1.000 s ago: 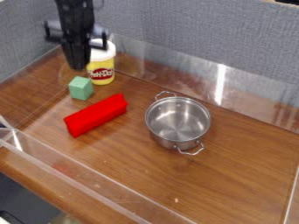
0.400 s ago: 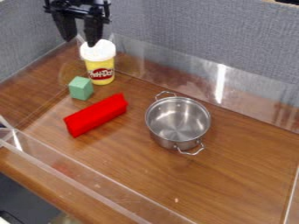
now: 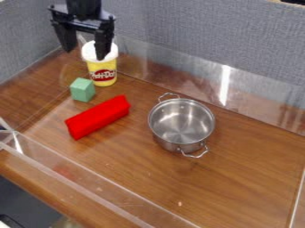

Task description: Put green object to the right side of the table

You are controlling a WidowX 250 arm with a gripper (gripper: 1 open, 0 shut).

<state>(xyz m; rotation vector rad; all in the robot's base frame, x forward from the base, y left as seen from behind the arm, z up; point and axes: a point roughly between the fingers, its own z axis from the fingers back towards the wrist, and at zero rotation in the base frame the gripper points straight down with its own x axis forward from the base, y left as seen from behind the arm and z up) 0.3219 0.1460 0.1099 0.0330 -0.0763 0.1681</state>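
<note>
A small green block [image 3: 81, 88] rests on the brown wooden table [image 3: 238, 169] at the left rear. My gripper [image 3: 84, 43] hangs above and behind it, in front of the grey back wall, apart from the block. Its two dark fingers [image 3: 63, 38] stand wide apart, open, with nothing between them.
A yellow tub with a white lid [image 3: 103, 66] stands right behind the green block. A long red block [image 3: 96, 117] lies in front of it. A steel pot [image 3: 181, 123] sits at the middle. Clear acrylic walls [image 3: 191, 71] edge the table.
The gripper has risen from just above the green block to up near the back wall. Its fingers have spread from shut to wide open. The block has stayed in place.
</note>
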